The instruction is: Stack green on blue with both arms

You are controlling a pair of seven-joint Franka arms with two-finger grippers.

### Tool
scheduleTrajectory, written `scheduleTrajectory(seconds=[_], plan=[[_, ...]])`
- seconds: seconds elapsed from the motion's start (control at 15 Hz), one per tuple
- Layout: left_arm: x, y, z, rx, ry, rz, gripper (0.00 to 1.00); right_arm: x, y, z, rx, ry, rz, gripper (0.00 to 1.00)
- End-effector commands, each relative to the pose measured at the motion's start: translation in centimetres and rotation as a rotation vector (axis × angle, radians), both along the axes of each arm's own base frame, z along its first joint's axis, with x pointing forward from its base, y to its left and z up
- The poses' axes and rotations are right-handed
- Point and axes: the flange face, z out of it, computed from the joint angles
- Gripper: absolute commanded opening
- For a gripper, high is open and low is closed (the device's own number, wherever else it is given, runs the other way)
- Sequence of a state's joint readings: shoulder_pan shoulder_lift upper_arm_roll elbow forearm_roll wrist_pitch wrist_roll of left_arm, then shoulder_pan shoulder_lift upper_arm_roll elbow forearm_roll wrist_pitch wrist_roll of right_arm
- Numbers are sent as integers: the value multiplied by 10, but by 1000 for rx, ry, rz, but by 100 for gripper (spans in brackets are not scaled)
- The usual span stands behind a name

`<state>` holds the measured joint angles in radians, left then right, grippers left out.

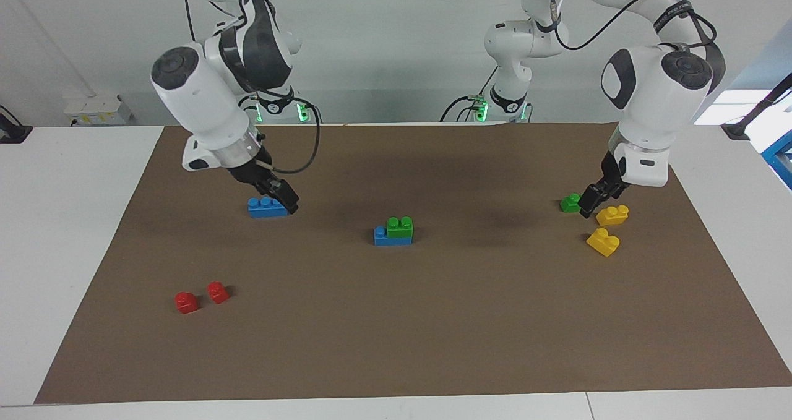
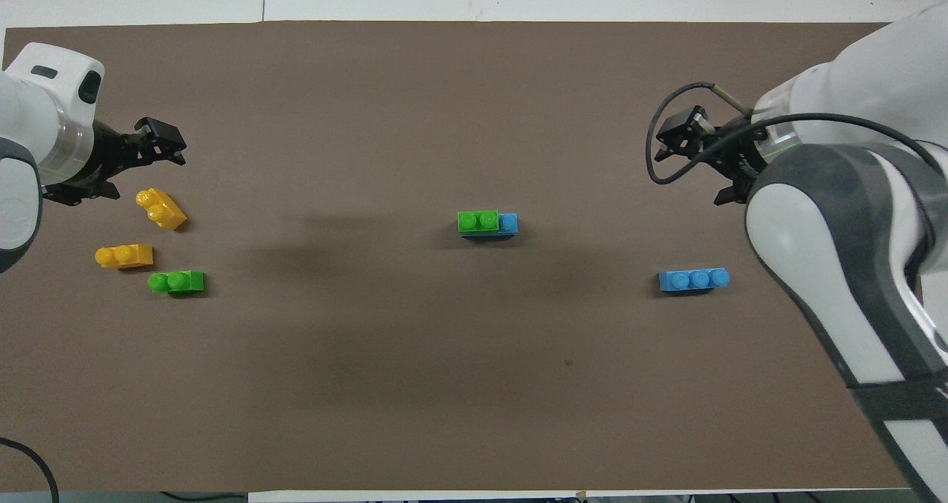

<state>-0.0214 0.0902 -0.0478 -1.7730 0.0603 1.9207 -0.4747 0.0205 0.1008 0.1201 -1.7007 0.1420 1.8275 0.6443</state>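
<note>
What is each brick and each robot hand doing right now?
Green plastic two-stud brick: stacked on blue plastic three-stud brick.
Second blue brick: lying alone.
Second green brick: lying alone.
Two yellow bricks: loose.
Two red bricks: loose.
Left gripper: empty.
Right gripper: empty.

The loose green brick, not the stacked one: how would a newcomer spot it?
Go to the left arm's end of the brown mat. Three small bricks cluster there. The green brick is nearest the robots, beside two yellow bricks and the only green one lying directly on the mat.

The left gripper partly hides the loose green brick behind it.
</note>
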Motion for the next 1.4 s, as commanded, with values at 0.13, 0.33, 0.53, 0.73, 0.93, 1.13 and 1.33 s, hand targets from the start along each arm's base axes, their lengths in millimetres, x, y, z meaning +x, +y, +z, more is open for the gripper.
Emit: scheduleTrajectory(seconds=[0.13,0.33,0.53,0.73,0.93,1.13,1.33], plan=[[-32,20,45,5,20,-180,100,-37,-43,61,-99,-52,336,100],[-50,19,69,14,39,-302,100,-50,-59,82,-128,-22,425,100],[-62,18,85,21,40,-388,100,-58,-63,91,-120,35,423,100],[-64,17,89,21,47,-399,100,-58,-66,93,-157,36,418,100],[-63,12,118,-63,29,-365,100,-58,-76,94,-182,39,403,100],[-65,14,125,-80,30,-354,100,-57,-83,95,-220,41,403,100],[-65,13,125,-73,27,-355,100,-57,-84,95,-220,37,392,100]])
